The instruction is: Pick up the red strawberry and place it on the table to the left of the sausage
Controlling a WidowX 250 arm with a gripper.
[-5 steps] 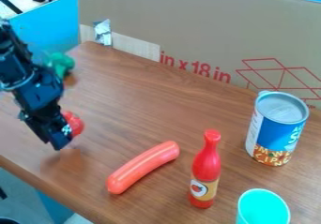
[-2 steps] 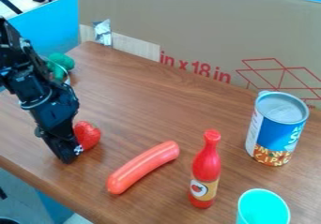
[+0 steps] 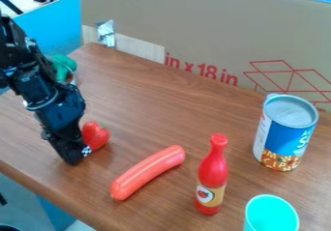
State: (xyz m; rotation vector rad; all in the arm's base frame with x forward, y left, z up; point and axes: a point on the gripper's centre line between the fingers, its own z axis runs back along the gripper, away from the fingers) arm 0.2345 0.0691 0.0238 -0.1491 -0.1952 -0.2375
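A: Black two-finger pincer (image 3: 81, 152), status?
B: Beside glossy red plastic toy strawberry (image 3: 96, 136). Left part of view, over brown wood-grain table (image 3: 148, 99). Table contact: can't tell.
A: Nearby?
B: Orange-red plastic sausage (image 3: 147, 172), near, not touching. Slim red sauce bottle with tan label (image 3: 212, 174) beyond that, upright.

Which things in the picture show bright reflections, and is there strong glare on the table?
In the camera view, the orange-red sausage has a bright highlight; the red bottle has smaller ones; the silver patch shines; the brown table has only soft sheen.
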